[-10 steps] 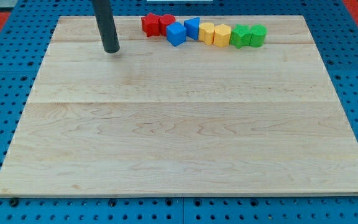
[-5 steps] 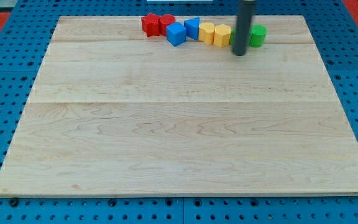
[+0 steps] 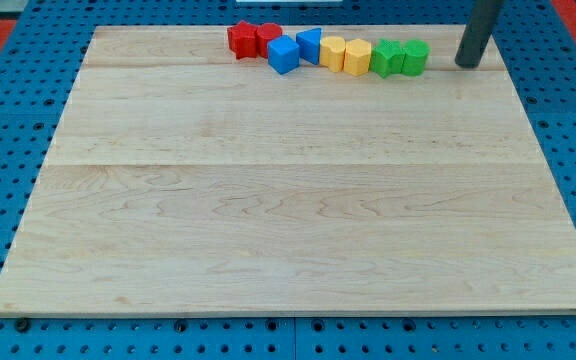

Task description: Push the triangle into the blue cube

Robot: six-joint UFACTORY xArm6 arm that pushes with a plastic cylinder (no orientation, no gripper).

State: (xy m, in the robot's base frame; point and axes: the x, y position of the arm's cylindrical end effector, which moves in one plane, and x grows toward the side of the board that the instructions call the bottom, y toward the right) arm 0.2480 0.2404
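A row of blocks lies along the view's top of the wooden board [image 3: 288, 200]. The blue cube [image 3: 283, 55] sits just below and left of the blue triangle [image 3: 310, 45]; they look close or touching. My tip [image 3: 467, 63] rests on the board at the view's top right, to the right of the whole row and about 50 px right of the rightmost green block [image 3: 416, 56]. It touches no block.
Left of the blue cube are two red blocks [image 3: 241, 38] [image 3: 267, 38]. Right of the triangle are two yellow blocks [image 3: 333, 51] [image 3: 357, 57], then two green blocks, the left one [image 3: 386, 57]. A blue pegboard [image 3: 8, 120] surrounds the board.
My tip has swept from the view's top left across to the right, passing in front of the green blocks, and now stands right of the row. The blocks have not moved.
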